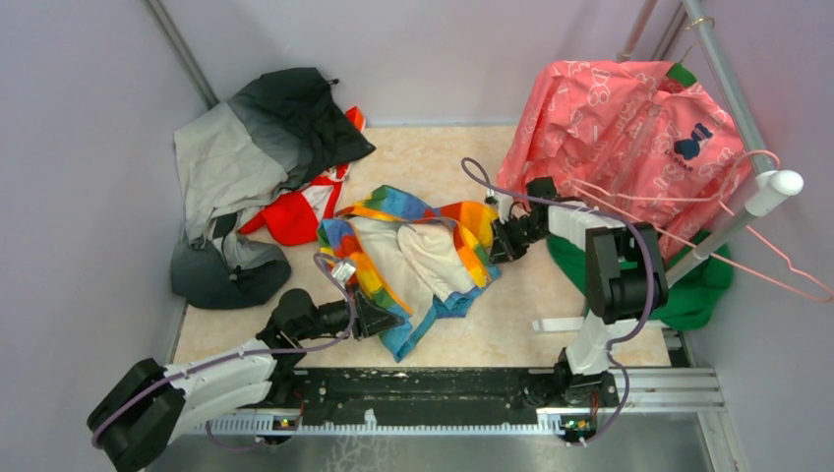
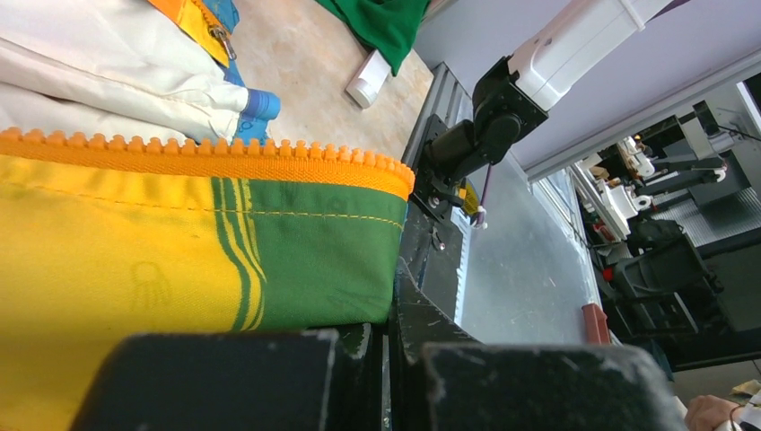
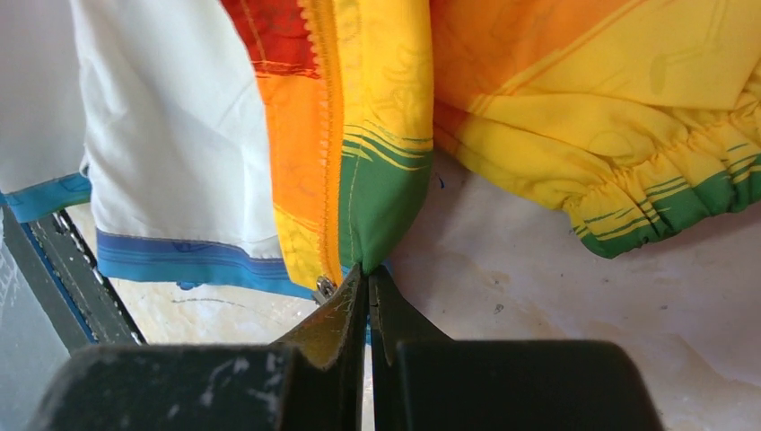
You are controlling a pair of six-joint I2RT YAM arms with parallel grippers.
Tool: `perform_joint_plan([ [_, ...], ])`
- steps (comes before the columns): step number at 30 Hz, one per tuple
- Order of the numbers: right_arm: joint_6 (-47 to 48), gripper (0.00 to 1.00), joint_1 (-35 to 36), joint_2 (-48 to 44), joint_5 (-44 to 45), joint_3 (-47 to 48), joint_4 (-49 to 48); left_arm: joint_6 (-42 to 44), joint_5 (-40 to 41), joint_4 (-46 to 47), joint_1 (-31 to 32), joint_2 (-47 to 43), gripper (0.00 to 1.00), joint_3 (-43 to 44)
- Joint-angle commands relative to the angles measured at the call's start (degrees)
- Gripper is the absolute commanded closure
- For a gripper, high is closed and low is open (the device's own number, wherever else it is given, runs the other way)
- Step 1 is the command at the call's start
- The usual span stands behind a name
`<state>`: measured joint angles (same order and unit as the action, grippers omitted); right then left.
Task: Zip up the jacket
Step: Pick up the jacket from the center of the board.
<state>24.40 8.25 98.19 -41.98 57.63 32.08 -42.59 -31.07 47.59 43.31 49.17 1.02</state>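
One jacket (image 1: 413, 251) open on desk (image 1: 531, 285) | left gripper (image 1: 379, 317) jaws clenched on jacket's near zipper edge | right gripper (image 1: 497, 241) jaws clenched on jacket's right corner | one pink garment (image 1: 610, 128) right of jacket

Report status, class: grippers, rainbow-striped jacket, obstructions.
Left gripper shut on rainbow-striped soft jacket, orange zipper edge. Right gripper shut on its green corner. Jacket open, unzipped. Zipper teeth uncovered.
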Motion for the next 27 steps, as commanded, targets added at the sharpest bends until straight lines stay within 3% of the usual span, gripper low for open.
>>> perform_joint_plan([
  [1,-0.17,0.96,0.49,2.09,0.36,1.32,-0.87,0.57,-0.19,3.18,-0.07,0.83,1.00,-1.54],
  [16,2.59,0.60,0.41,5.11,0.37,1.87,1.29,0.43,-0.51,2.71,-0.07,-0.33,1.00,-1.87],
  [22,3.39,0.59,0.41,7.38,-1.10,2.32,2.51,0.49,0.01,1.68,-0.07,-2.42,1.00,-2.59],
  [27,3.88,0.68,-0.27,8.04,-5.61,3.26,4.39,0.46,0.16,1.21,-0.07,-3.34,1.00,-2.85],
])
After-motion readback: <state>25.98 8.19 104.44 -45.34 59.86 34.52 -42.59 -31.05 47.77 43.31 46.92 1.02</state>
